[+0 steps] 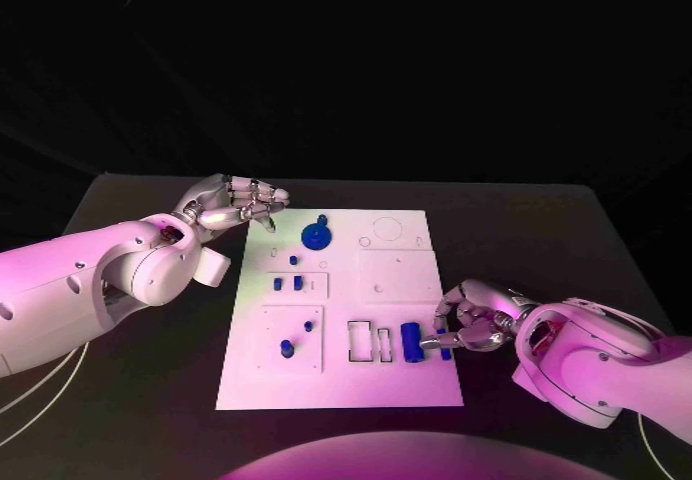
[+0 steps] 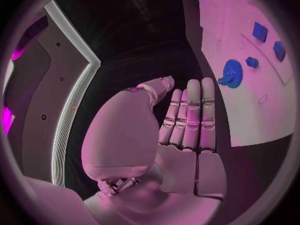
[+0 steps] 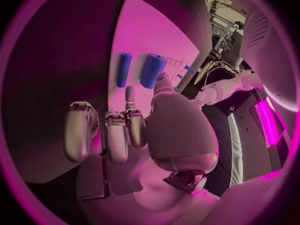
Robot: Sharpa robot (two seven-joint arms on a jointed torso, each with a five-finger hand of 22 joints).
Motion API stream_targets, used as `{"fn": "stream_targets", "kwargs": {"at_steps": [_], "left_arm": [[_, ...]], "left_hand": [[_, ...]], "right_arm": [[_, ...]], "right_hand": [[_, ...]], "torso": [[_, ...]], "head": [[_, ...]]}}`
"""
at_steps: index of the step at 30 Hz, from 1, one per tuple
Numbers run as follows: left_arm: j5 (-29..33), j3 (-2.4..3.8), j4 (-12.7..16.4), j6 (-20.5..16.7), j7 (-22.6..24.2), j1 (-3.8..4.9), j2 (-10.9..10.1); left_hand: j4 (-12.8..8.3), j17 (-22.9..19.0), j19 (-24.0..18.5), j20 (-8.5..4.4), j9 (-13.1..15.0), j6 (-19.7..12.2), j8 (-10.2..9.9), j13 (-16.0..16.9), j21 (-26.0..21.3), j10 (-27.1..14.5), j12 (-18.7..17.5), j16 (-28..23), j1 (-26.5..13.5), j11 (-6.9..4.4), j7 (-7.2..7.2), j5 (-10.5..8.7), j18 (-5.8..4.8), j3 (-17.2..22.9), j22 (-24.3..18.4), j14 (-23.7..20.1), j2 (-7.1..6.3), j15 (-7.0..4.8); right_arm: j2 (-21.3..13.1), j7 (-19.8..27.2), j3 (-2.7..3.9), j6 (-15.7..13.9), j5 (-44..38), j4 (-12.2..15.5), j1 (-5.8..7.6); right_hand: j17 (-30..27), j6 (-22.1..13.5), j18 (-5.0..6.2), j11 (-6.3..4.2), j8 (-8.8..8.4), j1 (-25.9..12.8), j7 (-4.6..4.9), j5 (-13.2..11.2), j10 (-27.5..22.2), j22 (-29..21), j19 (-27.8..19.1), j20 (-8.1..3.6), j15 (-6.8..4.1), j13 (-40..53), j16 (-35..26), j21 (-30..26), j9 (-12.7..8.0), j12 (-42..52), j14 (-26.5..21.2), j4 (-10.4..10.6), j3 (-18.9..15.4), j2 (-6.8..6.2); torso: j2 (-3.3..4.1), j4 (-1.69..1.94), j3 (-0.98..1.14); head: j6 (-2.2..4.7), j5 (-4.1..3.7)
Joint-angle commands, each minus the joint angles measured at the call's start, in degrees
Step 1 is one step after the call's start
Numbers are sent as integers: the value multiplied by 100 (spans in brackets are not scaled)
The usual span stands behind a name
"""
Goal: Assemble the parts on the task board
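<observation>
Overhead, the white task board (image 1: 346,310) lies in the middle of the black table (image 1: 562,240). The left hand (image 1: 238,203) hovers off the board's far left corner, fingers curled a little, nothing in it. A blue gear (image 1: 316,236) sits on the board just beside that hand, with smaller blue parts (image 1: 289,284) below it and a blue peg (image 1: 287,348) in the near left panel. The right hand (image 1: 473,320) is at the board's near right edge, fingertips above a blue cylinder (image 1: 413,342) and a thinner blue bar (image 1: 443,345) — it grips neither.

From the left wrist, the left hand (image 2: 181,130) shows an open palm with straight fingers side by side, holding nothing; the gear (image 2: 231,74) lies apart from it on the board (image 2: 250,120).

From the right wrist, the right hand (image 3: 131,130) has its fingers bent toward the board (image 3: 144,35), a fingertip near the cylinder (image 3: 152,71) and the bar (image 3: 124,69) — no clear grasp shows.
</observation>
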Motion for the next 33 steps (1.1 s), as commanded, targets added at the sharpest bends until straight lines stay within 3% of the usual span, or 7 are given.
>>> {"fn": "stream_targets", "kwargs": {"at_steps": [1,22,33], "left_arm": [[40,3,20,83,33,0,3],[40,3,20,97,2,-1,-12],[40,3,19,109,-9,-1,-15]], "left_hand": [[1,-6,-40,15,6,3,36,8,-18,-34,33,-34,-3,4,28,4,77,-26,-5,-55,74,2],[11,-7,-42,18,6,1,39,9,-25,-42,42,-32,-20,5,29,4,75,-36,-9,-57,77,6],[11,-7,-42,18,6,1,39,9,-25,-42,42,-32,-20,5,29,4,75,-36,-9,-57,77,6]], "right_arm": [[41,-211,-2,-152,-161,7,-34],[418,-238,-3,-244,-122,-109,-228],[646,-349,-3,-2,-117,-212,-289]], "right_hand": [[1022,34,-35,8,-40,-68,-3,28,159,1151,172,-1,1,773,5,35,-6,11,506,2,-11,15],[1085,275,-45,-42,-116,-389,-60,34,211,1168,191,-28,-39,825,22,104,-15,49,518,8,-8,51],[1098,331,-44,-54,-117,-425,-75,40,221,1167,191,-33,-46,837,25,102,-9,59,521,2,3,43]], "torso": [[6,1,-3],[2,1,-11],[-9,-1,-15]], "head": [[-15,11],[-53,70],[-72,83]]}}
